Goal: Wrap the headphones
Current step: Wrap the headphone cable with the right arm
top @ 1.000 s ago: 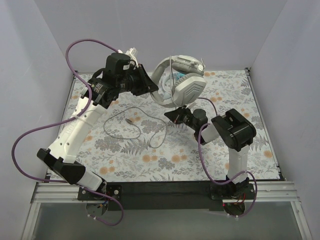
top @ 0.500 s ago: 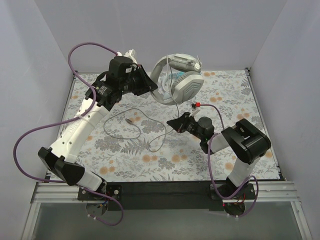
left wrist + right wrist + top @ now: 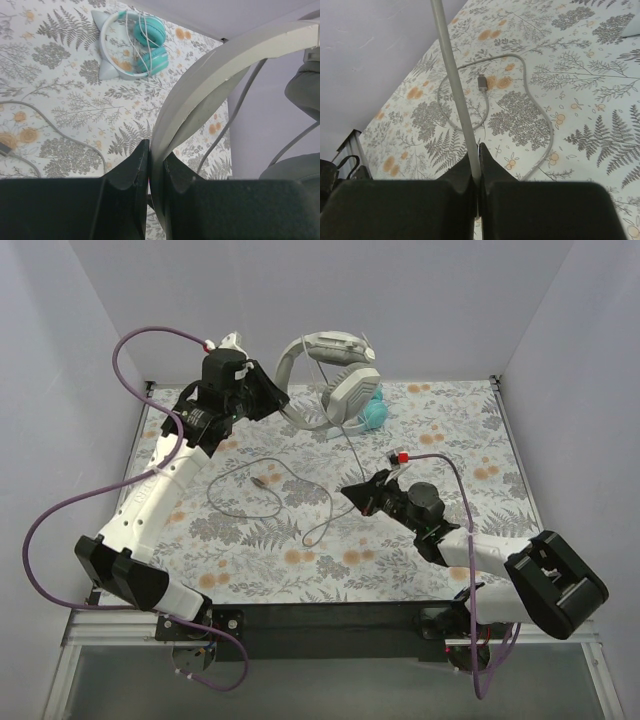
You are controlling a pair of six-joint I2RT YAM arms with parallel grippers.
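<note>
the left gripper (image 3: 150, 162) was clenched on the headband (image 3: 210, 75) of the white-grey headphones (image 3: 350, 392), raised above the far side of the table (image 3: 470, 450). the right gripper (image 3: 477, 157) pinched their thin grey cable (image 3: 451, 70). the teal headphones (image 3: 142, 42) lay on the table.

The floral bench (image 3: 500, 440) carries teal headphones (image 3: 135, 45) at its far side, ahead of the left tool (image 3: 150, 152). A grey cable (image 3: 495, 57) lies looped, its plug (image 3: 482, 81) beyond the right tool (image 3: 478, 150).
</note>
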